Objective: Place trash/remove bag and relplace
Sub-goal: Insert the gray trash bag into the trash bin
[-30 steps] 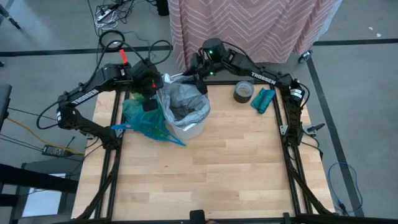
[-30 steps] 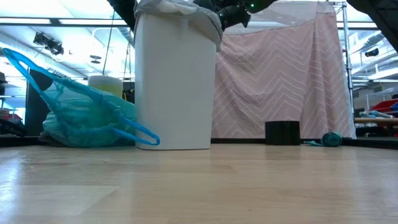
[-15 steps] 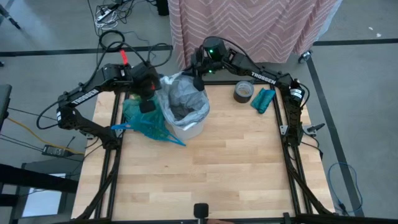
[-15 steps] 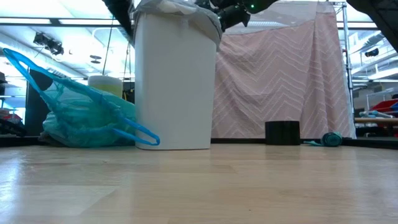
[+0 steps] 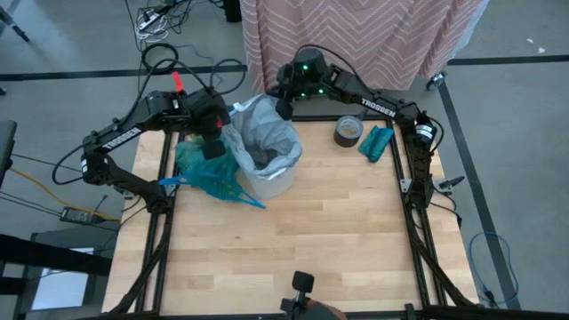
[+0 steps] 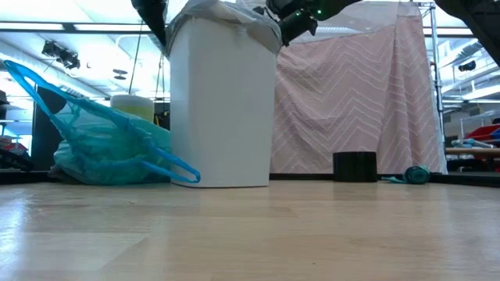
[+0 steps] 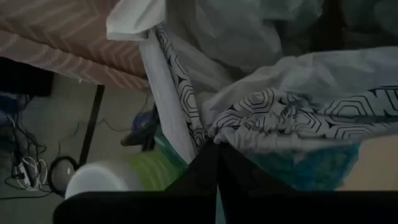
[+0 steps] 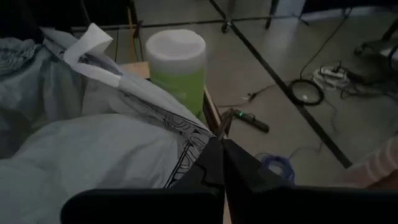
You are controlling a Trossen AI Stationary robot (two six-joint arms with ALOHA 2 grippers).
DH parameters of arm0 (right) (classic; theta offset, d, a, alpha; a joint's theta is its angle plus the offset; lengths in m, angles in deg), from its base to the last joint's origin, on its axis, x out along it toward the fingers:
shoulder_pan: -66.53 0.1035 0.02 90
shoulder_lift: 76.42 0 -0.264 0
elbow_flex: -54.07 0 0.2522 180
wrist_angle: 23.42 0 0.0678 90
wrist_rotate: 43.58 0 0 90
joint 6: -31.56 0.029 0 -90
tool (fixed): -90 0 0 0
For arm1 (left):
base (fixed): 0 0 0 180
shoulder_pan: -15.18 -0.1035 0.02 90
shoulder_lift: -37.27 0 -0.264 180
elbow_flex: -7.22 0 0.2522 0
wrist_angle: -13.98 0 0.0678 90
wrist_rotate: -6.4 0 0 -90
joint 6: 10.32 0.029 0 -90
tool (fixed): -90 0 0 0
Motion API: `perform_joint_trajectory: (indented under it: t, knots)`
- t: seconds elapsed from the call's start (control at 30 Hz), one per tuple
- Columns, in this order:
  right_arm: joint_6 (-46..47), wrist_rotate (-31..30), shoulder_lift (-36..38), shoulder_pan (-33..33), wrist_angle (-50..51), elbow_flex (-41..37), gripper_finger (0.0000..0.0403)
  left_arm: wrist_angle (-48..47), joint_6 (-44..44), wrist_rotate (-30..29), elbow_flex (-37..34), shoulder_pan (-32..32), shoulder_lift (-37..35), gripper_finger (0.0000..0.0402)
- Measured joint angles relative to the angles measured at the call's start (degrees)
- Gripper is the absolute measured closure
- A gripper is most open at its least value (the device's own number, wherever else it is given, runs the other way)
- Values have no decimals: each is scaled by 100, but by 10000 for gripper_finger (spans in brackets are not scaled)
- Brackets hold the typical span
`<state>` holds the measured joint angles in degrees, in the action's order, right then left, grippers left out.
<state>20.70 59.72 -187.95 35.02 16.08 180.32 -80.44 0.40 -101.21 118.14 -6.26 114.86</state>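
Note:
A white bin [image 5: 271,182] stands at the table's far left, lined with a pale grey plastic bag [image 5: 264,140] whose rim has a hexagon print. My left gripper [image 7: 217,163] is shut on that rim at the bin's left side [image 5: 215,135]. My right gripper [image 8: 222,152] is shut on the rim at the bin's far side [image 5: 283,103]. The teal-green bag [image 5: 209,173] lies bunched on the table left of the bin, its blue handles [image 6: 168,168] trailing on the wood. The trash is hidden. My left gripper pinches the grey bag's printed rim [image 7: 249,134] between its two fingers, coming slanting down from the table's left. The plastic is gathered into folds at the fingertips and runs on over the bin's left edge. My right gripper pinches the grey bag's printed rim [image 8: 198,142] between its two fingers, coming nearly level from the table's right over the bin's far edge. The plastic swells up beside the fingers, and a white strip [image 8: 93,46] stands up farther along the rim.
A green canister with a white lid [image 8: 177,62] stands at the table's far left corner behind the bin. A dark tape roll [image 5: 348,131] and a teal bundle [image 5: 376,142] lie at the far right. The near half of the wooden table [image 5: 293,240] is open.
My right gripper has gone toward the table's far edge and turned, and the grey bag's far rim has come up and out with it. The bag now spreads wider over the bin's top. The bin's top has shifted slightly toward the right.

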Motion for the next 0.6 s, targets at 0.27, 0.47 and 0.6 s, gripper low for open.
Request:
perform_joint_trajectory:
  t: [0.27,0.47,0.6]
  knots:
    - [121,101,2,-37,207,-121,403,-57,20,-237,0,-10,0,390]
    - [166,166,4,32,105,-251,403,-78,-154,-526,-244,-196,-41,390]
    - [233,190,4,37,30,-317,403,327,-230,-522,-995,-387,-197,390]
